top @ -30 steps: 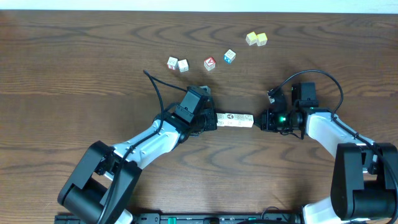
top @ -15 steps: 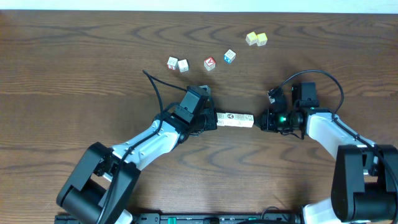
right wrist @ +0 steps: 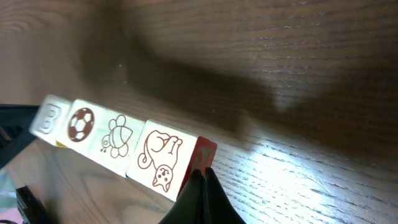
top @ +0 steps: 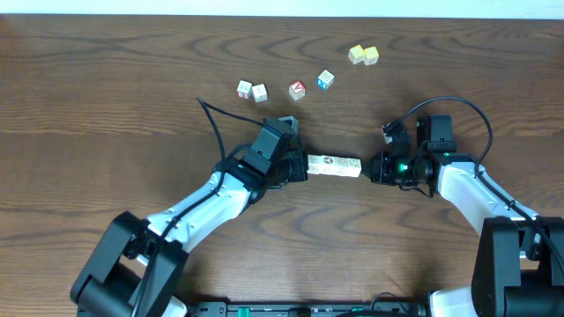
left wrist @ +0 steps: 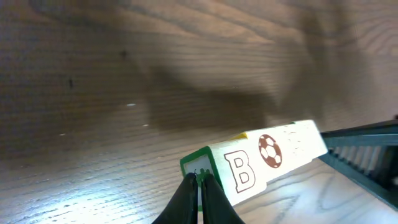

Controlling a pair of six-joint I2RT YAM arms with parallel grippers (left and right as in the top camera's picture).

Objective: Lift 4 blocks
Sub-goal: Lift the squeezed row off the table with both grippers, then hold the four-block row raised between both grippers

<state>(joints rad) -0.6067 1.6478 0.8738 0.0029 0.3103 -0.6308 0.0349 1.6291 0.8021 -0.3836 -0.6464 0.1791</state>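
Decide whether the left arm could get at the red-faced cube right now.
Probably not freely. The table towards the red-faced cube is bare, but the left gripper, shut, presses one end of the row of four blocks against the right gripper; leaving would likely drop the row.

Dark wood-grain table [top: 106, 70] with a soft sheen, smooth cream blocks [top: 333, 166] with matt printed faces
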